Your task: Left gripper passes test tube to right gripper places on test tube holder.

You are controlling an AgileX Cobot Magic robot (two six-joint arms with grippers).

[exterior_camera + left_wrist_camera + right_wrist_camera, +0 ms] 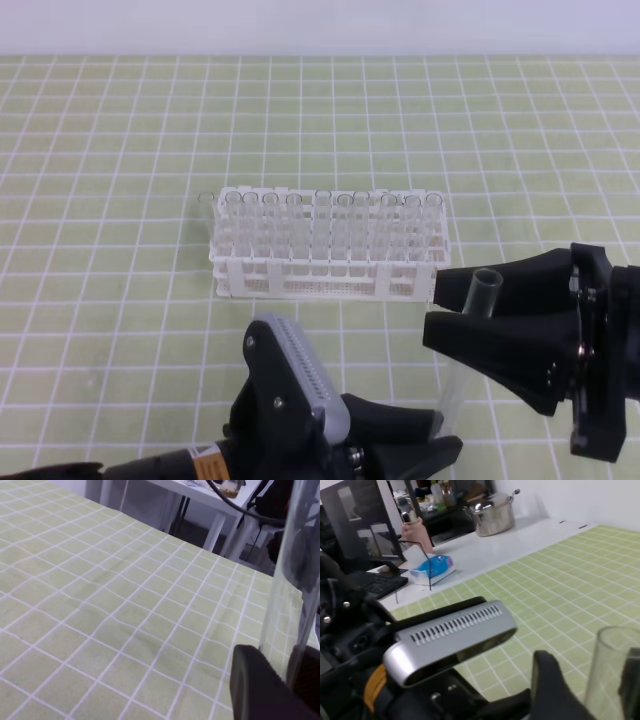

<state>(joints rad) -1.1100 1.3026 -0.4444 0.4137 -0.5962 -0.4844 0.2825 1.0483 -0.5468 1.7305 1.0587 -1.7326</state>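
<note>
The clear test tube [478,295] stands tilted in front of the rack's right end, open rim up. My left gripper [445,430], with its grey ribbed cover and orange label, reaches in from the bottom and is shut on the tube's lower part; the left wrist view shows the test tube [295,580] pinched between its fingers [255,685]. My right gripper [434,300] comes from the right, open, its jaws either side of the tube's upper part. In the right wrist view the test tube [610,670] sits apart from one finger [552,690]. The white test tube holder [300,272] stands mid-table.
Several other clear tubes [330,215] stand along the rack's back rows. A green grid mat [120,150] covers the table. Beyond the mat are white table legs [215,530] and a counter with a steel pot [492,515].
</note>
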